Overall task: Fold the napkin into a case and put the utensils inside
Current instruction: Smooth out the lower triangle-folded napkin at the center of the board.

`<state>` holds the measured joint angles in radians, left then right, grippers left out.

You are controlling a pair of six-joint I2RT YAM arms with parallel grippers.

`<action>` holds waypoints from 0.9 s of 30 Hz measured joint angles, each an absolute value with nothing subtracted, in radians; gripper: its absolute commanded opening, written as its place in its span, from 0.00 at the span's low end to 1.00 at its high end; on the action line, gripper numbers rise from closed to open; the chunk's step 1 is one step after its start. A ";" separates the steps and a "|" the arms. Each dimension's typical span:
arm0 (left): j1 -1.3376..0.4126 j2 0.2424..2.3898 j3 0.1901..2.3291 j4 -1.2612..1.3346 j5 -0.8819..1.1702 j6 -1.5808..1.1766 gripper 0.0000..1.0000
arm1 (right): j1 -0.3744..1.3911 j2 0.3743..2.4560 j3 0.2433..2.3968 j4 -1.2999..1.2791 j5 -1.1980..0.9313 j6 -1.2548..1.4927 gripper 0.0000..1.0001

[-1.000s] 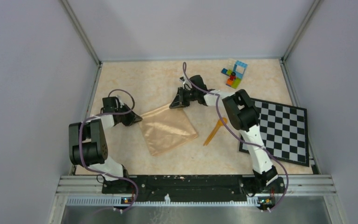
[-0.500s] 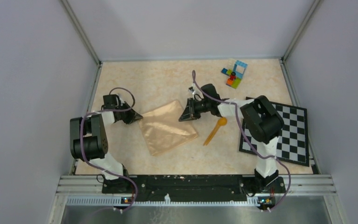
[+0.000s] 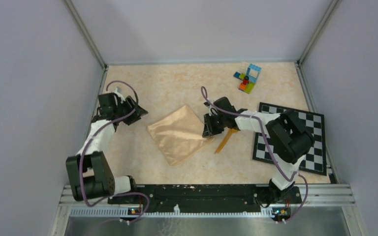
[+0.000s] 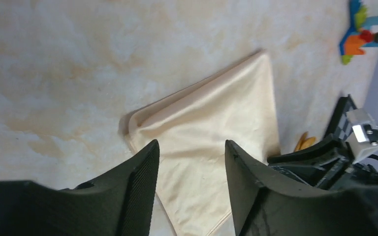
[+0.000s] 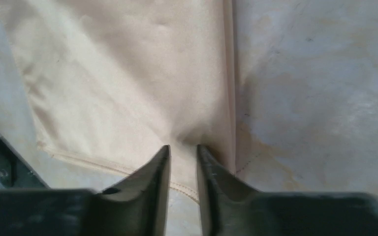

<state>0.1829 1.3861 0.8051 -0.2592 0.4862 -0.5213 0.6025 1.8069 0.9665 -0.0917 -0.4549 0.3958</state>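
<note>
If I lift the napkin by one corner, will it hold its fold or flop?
Likely floppy: the napkin puckers at the tips of the right pincer. Probably light: it lies thin and flat. Its layers look loose, so the fold may open.

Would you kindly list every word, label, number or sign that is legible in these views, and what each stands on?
None can be read. The napkin, checkered board, toy bricks and table bear no lettering; the white fitting on the right arm is too blurred to show any marking.
</note>
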 measured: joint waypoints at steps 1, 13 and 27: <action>0.183 1.336 0.822 -0.282 0.484 -0.504 0.66 | 0.618 1.794 0.985 -0.128 -0.397 0.364 0.46; 0.199 0.949 0.782 -0.376 0.360 -0.406 0.99 | 1.232 1.748 1.308 -0.384 0.160 0.205 0.72; 0.305 0.993 0.839 -0.478 0.068 -0.469 0.99 | 1.268 2.140 1.693 -0.788 0.144 0.332 0.49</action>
<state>0.3050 0.9932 0.8391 -0.4782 0.0677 -0.4690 1.2678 2.1399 1.6928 -0.7879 0.1444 0.3321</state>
